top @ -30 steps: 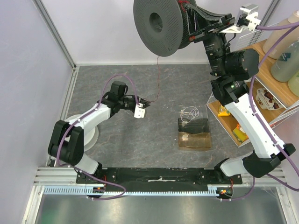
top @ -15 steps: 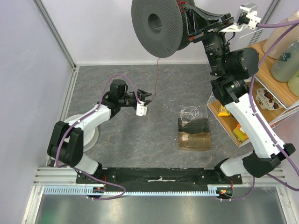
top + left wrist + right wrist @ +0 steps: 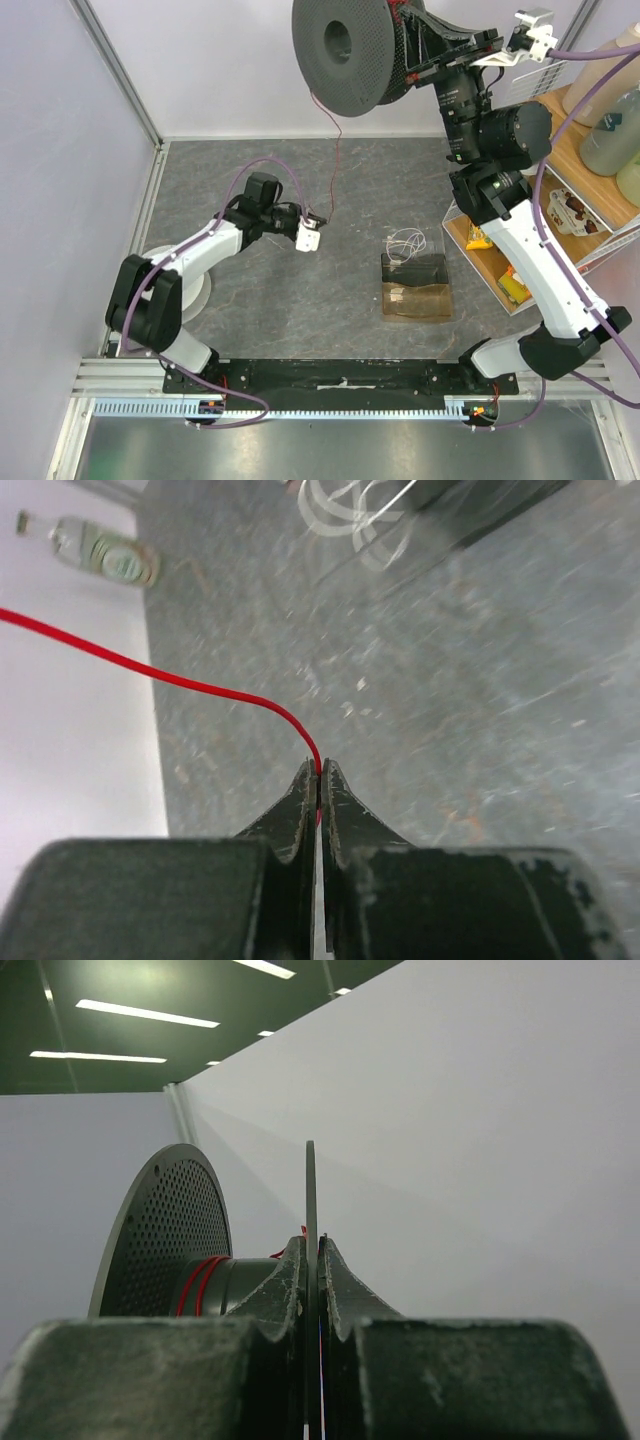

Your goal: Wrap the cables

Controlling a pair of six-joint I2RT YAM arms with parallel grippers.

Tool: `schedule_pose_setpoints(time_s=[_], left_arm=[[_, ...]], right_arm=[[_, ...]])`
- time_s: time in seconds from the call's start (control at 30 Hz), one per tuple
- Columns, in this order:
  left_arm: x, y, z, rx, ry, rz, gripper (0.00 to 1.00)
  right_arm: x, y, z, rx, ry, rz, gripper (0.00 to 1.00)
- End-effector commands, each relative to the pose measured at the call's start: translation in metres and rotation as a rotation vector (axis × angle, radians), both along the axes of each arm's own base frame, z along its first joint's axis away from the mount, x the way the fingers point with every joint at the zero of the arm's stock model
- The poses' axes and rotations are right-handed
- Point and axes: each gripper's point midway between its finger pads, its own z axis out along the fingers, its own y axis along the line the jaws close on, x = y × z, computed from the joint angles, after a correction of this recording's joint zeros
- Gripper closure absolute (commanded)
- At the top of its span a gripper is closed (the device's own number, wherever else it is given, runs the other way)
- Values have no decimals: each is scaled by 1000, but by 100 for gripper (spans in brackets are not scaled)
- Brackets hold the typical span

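Surface: grey stone-look table (image 3: 250, 330), pale walls behind.
L gripper (image 3: 318, 775): jaws closed, long thin red wire (image 3: 200, 685) pinched at tips.
Wire path: from L gripper up and away to dark grey perforated spool (image 3: 345, 50); axis approx left-to-right.
R gripper (image 3: 311, 1250): clamped on spool flange, spool high at far side.
Nearer arm: L.
Next (guess): spool turns, L keeps wire taut.

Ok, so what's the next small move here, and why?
Probably roll the right wrist a little so the spool turns and takes up wire. The left jaws are shut on the wire, which runs up with a slight bend to the spool. The right jaws clamp the spool's flange, and a few red turns sit on its hub, so winding looks like the step due.
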Motion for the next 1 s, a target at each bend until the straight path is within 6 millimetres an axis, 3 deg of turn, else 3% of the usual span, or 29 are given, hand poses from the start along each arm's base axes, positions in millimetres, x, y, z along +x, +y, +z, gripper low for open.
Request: schedule_pose_setpoints(time_s=[0.0,0.2,0.47,0.63,0.8,0.97], left_arm=[[-84,-13,27,-15,71,-186,98],[-182,-28,44,-12,149,-340,98],[-264,-24,86,-52,116,-508,98],[-288,-19,125,-109,86,-553,98],[-295,-16,163,-171,61,-554,98],[-298,-15,198,-237,44,-545,98]], right_arm=[[17,-37,11,99,-11,-238,100],[67,-43,-34,73,49,-471,100],[122,-25,-99,-139,65,-667,100],[139,-9,-139,-271,38,-669,100],[142,12,-177,-423,11,-602,100],[142,16,-214,-536,16,-603,100]])
